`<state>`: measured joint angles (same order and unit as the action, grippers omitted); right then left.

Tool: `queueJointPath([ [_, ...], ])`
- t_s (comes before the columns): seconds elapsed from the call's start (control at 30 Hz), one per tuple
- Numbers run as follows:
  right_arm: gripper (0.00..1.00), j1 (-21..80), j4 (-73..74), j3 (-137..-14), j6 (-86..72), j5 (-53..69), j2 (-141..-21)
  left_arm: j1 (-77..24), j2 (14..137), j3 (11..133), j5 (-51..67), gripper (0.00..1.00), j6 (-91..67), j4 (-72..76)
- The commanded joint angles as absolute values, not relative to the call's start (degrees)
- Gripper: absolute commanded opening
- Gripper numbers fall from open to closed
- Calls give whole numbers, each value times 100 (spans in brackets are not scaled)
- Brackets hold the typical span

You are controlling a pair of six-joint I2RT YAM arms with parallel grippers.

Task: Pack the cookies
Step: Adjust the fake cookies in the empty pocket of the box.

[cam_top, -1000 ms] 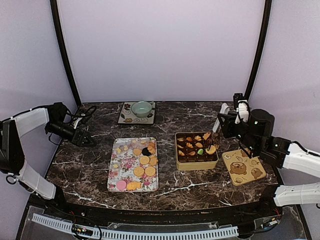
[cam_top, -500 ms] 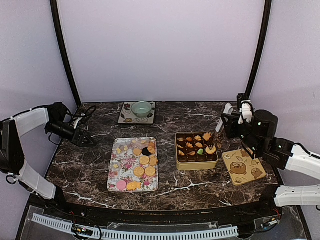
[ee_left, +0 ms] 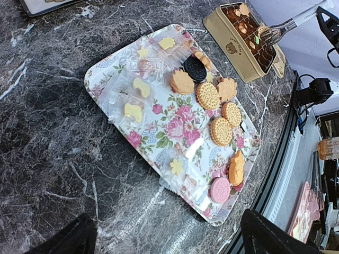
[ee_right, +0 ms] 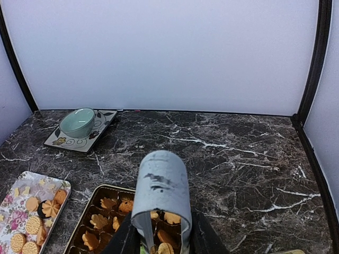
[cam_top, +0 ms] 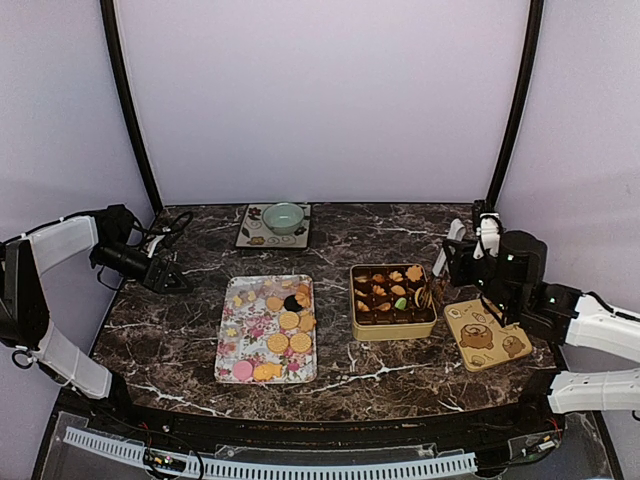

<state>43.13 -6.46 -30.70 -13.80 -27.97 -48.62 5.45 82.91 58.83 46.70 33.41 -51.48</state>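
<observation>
I'm seeing my right gripper [ee_right: 161, 238] pinching silver tongs [ee_right: 160, 190] over the bear-stamped tin [ee_left: 233, 50] below it, while the cookies [ee_left: 207, 95] are sitting in that tin and on the floral tray [ee_left: 159, 135] ahead of my wide-spread, empty left gripper [ee_left: 169, 238].

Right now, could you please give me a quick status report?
Left gripper open, aside. Right gripper shut on tongs, cookie over tin. More cookies on tray. Nothing blocking.

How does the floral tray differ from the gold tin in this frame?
The floral tray is flat and shallow; the gold tin is deep-walled. On the tray, cookies lie loose among clear wrappers; in the tin they sit in a dark compartmented insert. Both are rectangular, hold cookies and rest on the marble table.
</observation>
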Motion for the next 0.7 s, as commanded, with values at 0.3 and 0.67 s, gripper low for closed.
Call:
queueJointPath([
  [0.3, 26, 4291, -866, -3493, -1063, -2421, -4842, 536, 8200, 5959, 4773, 98, 3419, -5291],
  [0.67, 17, 4289, -832, -3682, -764, -1886, -5132, 534, 8235, 5952, 4778, 98, 3423, -5282],
])
